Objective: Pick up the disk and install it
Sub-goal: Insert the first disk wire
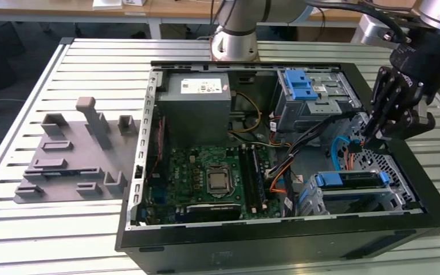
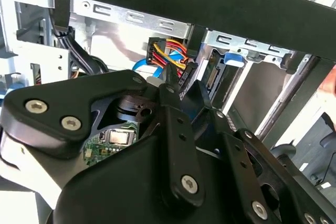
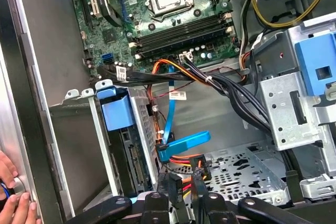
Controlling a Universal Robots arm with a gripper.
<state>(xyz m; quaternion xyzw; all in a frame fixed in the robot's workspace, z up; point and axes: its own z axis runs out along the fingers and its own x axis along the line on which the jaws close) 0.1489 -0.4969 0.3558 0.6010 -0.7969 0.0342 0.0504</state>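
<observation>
Disk (image 1: 348,179): seated in the lower bay of the open computer case (image 1: 281,243).
Claw (image 1: 378,129): above the case's edge; fingers part open, holding nothing.

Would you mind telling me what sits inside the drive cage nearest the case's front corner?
The disk sits in the cage, its blue rail and connector edge showing. The cage walls cover its body and label. The hand hovers beside it over the cables.
</observation>
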